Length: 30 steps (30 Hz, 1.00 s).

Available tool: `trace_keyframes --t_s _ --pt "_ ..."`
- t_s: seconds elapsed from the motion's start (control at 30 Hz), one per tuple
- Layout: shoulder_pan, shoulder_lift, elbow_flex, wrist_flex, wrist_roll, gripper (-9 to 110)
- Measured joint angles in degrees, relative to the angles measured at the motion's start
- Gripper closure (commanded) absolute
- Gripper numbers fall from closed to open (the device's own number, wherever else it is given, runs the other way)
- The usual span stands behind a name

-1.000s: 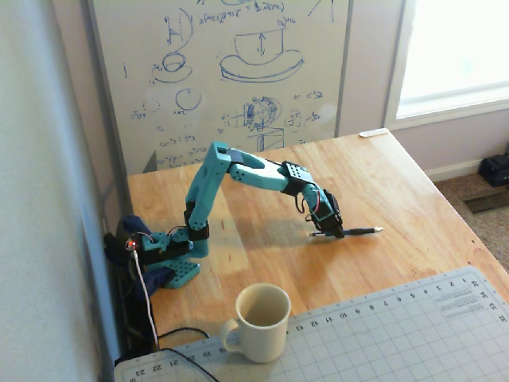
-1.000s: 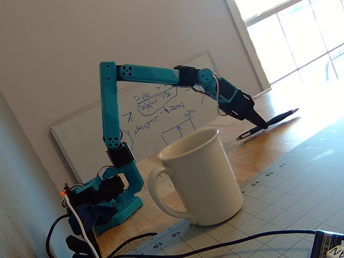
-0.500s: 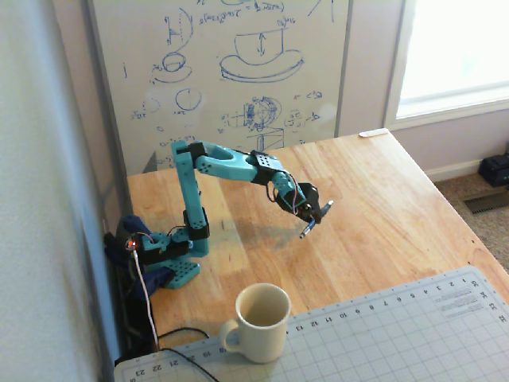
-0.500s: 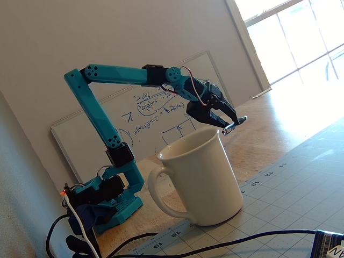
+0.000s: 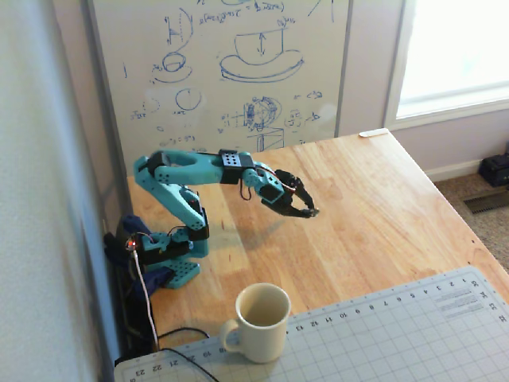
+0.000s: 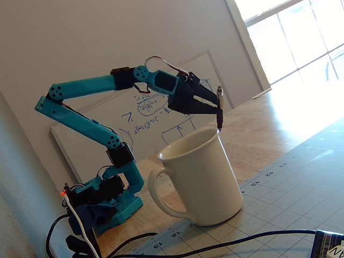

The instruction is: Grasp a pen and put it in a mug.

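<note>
Arm pulled back, gripper [image 6: 217,112] pinching pen [image 6: 219,107] upright behind mug [image 6: 201,180], whiteboard [image 5: 231,72] beyond

Folded teal arm [image 5: 191,171] holds its claw [image 6: 217,110] clamped aloft.

The jointed plastic robot arm [image 5: 191,169] was bright teal with black servo blocks, and its gripper [image 6: 215,109] was black. The slim pen [image 6: 219,107] it held looked dark with a silver end. The glossy ceramic mug [image 6: 201,180] was cream-white, pale tan inside. The wooden tabletop [image 5: 374,199] was honey-coloured; the cutting mat [image 5: 398,338] pale grey with a dark grid; the whiteboard [image 5: 223,72] white with blue sketches.
</note>
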<state>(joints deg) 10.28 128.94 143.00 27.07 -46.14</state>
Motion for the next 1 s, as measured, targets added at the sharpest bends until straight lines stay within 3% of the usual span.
trace_keyframes --t_s 0.23,0.5,0.67,1.0 --pt "9.32 13.54 2.11 0.0 -27.69 100" --pt "23.55 24.96 2.11 0.0 -49.66 100" --pt "32.08 30.32 2.11 0.0 -55.37 100" --pt "43.68 36.04 2.11 0.0 -56.34 100"
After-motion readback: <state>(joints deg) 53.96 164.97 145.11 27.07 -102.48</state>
